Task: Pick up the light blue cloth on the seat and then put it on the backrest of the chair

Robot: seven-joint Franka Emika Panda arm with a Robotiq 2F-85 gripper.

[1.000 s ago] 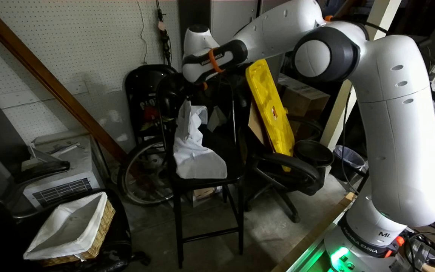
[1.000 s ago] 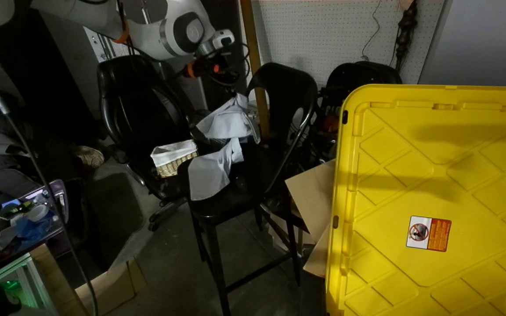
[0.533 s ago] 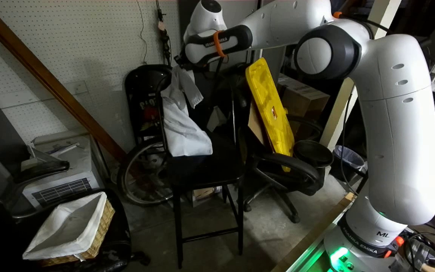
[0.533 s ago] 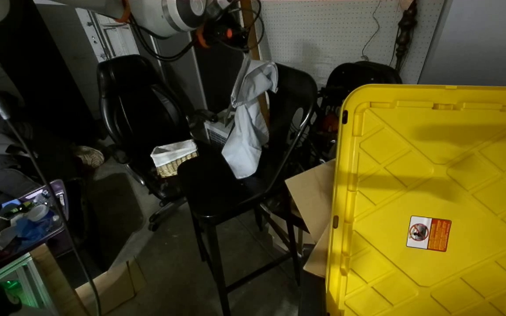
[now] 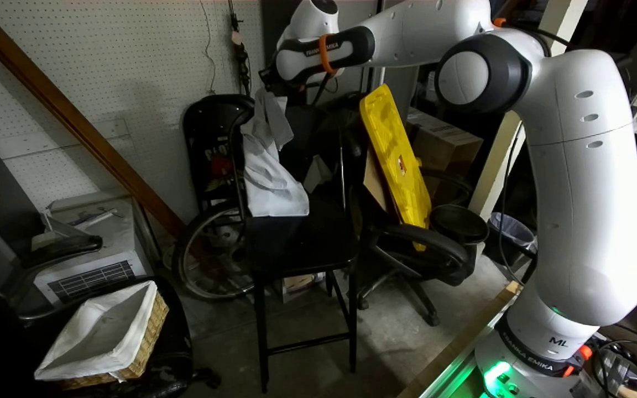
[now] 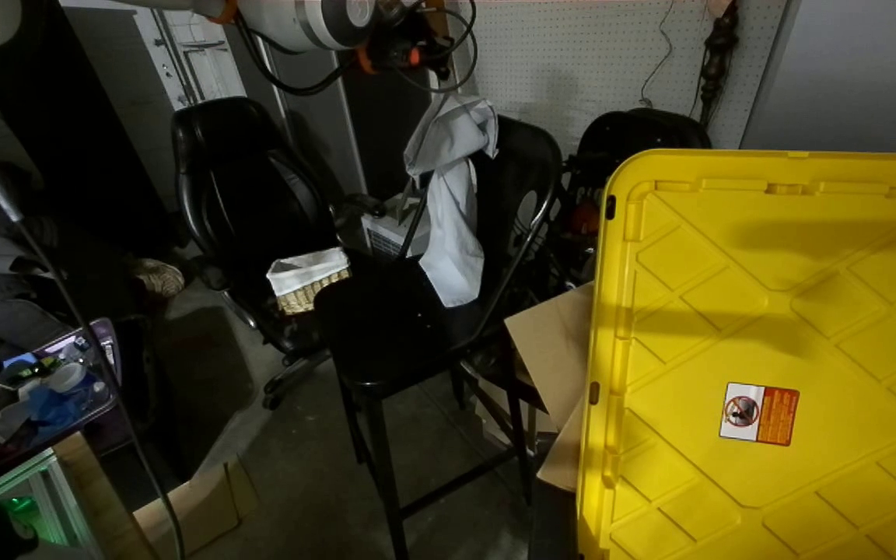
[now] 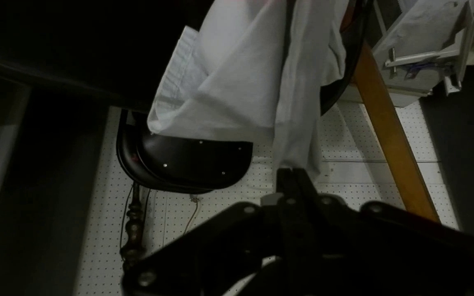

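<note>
My gripper (image 7: 289,169) is shut on the top end of the light blue cloth (image 7: 245,82). In an exterior view the gripper (image 5: 266,83) is high at the backrest's side, with the cloth (image 5: 271,177) hanging below it. The cloth (image 6: 452,249) hangs in front of one side of the dark backrest (image 6: 526,167), with a fold near its top. Its lower end is over the rear of the black seat (image 6: 386,334); I cannot tell whether it touches. The seat also shows in an exterior view (image 5: 302,246). The backrest's top edge is partly hidden by the cloth.
A yellow board (image 5: 398,166) leans beside the chair and looms large in an exterior view (image 6: 775,311). Another black chair (image 6: 642,128) stands behind. A lined basket (image 5: 103,331) and a black office chair (image 6: 246,171) are near. A wooden beam (image 5: 75,121) leans on the wall.
The gripper has risen and moved toward the backrest. The cloth, which lay partly on the seat a second ago, has been lifted and now hangs by the backrest. The last half second shows only a small shift.
</note>
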